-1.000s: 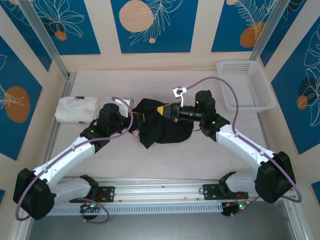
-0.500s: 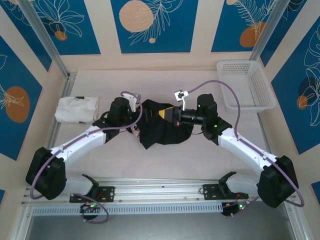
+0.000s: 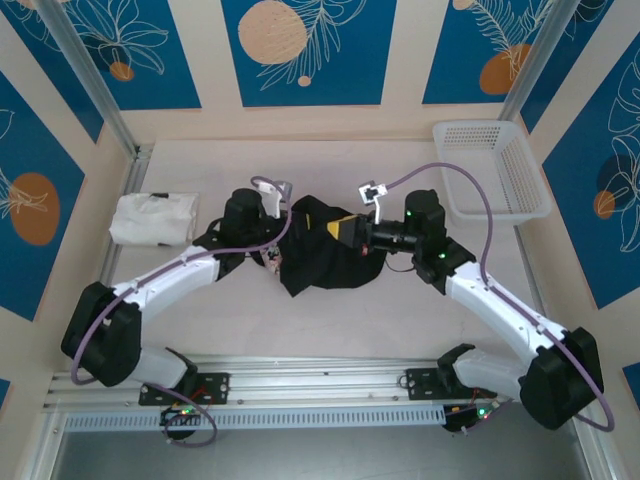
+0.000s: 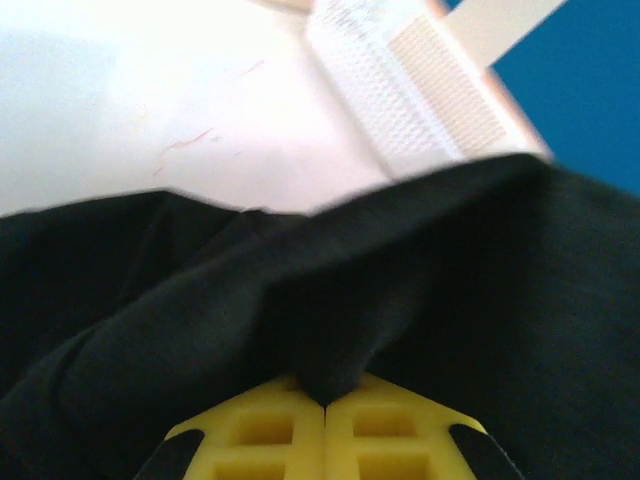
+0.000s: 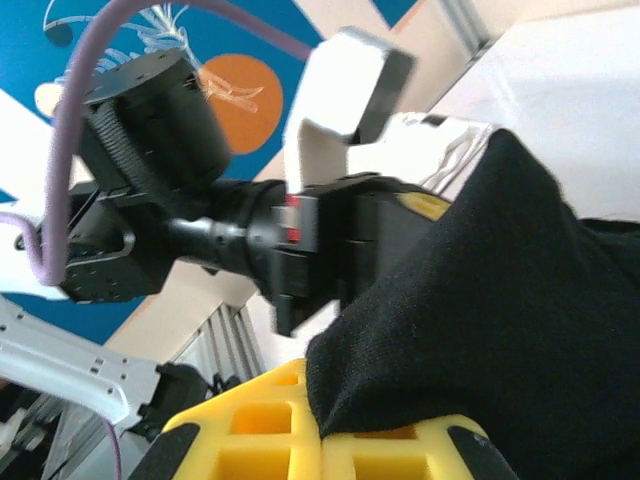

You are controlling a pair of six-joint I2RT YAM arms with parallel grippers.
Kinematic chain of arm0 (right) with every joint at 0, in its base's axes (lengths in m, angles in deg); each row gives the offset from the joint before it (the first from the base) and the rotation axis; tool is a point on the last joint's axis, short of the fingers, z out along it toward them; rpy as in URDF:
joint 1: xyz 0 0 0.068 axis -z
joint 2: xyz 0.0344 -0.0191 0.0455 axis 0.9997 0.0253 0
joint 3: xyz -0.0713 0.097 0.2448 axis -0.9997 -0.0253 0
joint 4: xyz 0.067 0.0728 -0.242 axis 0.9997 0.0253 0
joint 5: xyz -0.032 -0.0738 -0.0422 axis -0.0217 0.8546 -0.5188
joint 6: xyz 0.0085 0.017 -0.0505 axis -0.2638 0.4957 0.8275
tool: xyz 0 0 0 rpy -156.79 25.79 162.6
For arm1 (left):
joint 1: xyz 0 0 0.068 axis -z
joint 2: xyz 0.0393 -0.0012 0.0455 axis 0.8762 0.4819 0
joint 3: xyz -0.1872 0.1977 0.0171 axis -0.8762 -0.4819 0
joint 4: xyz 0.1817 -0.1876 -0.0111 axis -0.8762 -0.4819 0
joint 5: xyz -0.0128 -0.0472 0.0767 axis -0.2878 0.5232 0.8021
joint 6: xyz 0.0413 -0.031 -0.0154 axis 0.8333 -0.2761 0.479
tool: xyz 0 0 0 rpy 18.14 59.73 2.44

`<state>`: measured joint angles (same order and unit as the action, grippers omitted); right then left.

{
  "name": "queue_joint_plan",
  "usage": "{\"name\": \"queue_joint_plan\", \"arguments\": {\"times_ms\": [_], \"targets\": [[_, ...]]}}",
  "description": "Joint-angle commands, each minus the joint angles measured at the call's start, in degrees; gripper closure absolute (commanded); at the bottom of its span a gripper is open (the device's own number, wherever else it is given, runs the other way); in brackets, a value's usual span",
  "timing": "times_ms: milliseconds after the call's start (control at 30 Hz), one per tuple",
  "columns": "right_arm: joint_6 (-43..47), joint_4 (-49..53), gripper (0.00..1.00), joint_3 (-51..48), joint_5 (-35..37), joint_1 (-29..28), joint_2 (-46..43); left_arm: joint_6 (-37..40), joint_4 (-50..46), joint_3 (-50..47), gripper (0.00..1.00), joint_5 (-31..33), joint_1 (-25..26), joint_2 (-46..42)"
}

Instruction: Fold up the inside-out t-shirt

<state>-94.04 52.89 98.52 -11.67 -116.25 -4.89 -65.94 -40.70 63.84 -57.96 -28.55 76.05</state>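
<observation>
The black t-shirt (image 3: 325, 260) hangs bunched between the two pincers, its upper edges lifted off the surface (image 3: 400, 310) and its lower bulk sagging onto it below them. The left pincer (image 4: 325, 408) is pressed together on a small fold of the black cloth, which rises straight out from between its yellow fingertips. The right pincer (image 5: 320, 435) is likewise clamped on a thick ridge of cloth that drapes over and past its tips.

The cloth looks light, soft and wholly limp. It keeps no shape, droops from whatever point carries it, and creases deeply ahead of each pincer. It should not slip much, since the knit looks matte and slightly rough against the fingers, but a pinch of only one layer could pull free. It may also drag hidden layers along.

Better holds would be on seams or hems, such as the shoulders or the bottom edge, well apart from each other so the cloth spreads flat between the pincers. From these views I cannot tell which part of the garment each pincer has.

A white folded garment (image 3: 150, 218) lies behind the left pincer, and a basket (image 3: 495, 170) sits beyond the right one.
</observation>
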Motion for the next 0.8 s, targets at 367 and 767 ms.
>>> {"name": "queue_joint_plan", "arguments": {"times_ms": [367,767], "targets": [[-0.9,6.2,1.00,0.0,0.3,8.0,-4.6,-3.2,21.3,-4.0,1.00,-23.6,-0.7,-16.8],[-2.8,6.8,1.00,3.0,-13.4,15.0,-9.1,6.4,8.0,-7.2,1.00,-12.7,-1.2,-20.6]]}}
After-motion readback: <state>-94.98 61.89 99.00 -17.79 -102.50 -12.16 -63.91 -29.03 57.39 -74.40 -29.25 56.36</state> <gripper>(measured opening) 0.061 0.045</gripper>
